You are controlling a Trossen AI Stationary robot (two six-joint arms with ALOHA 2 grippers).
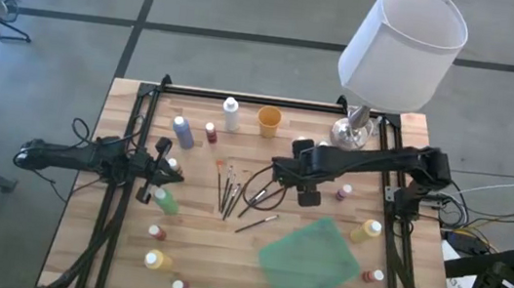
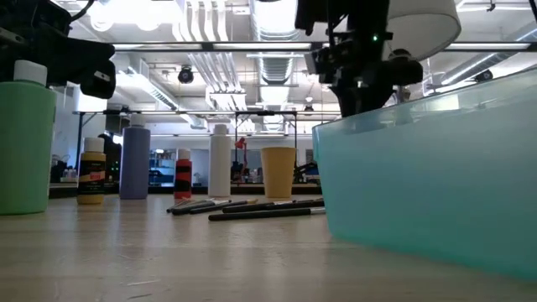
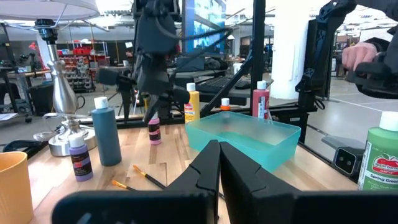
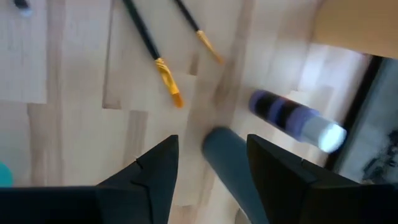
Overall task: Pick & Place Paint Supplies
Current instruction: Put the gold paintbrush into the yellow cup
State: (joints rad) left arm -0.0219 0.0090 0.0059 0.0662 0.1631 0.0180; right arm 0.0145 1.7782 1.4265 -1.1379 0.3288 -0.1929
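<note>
Lettering is scarce from where I sit: the only words I can read are "Spring Green" on the label of the green bottle (image 3: 380, 163) beside my left gripper (image 3: 219, 163), whose fingers are pressed shut on nothing, near the table's left edge. The yellow bottle's (image 2: 92, 172) label has print too small for me to make out.

My right gripper (image 4: 208, 163) hangs over the middle of the table with its fingers spread apart; a teal bottle (image 4: 231, 171) stands clear of them. A purple bottle (image 4: 297, 119) stands just beside it.

Brushes (image 1: 229, 192) lie loose on the wooden table (image 1: 224, 248) between the arms. Other bottles stand scattered along the edges, a white bottle (image 1: 231, 113) and an orange cup (image 1: 269, 121) toward the far side. The translucent green bin (image 1: 308, 258) sits right of centre, and in the low view it blocks everything behind it. The white-shaded lamp (image 1: 402, 44) overhangs the far right corner.
</note>
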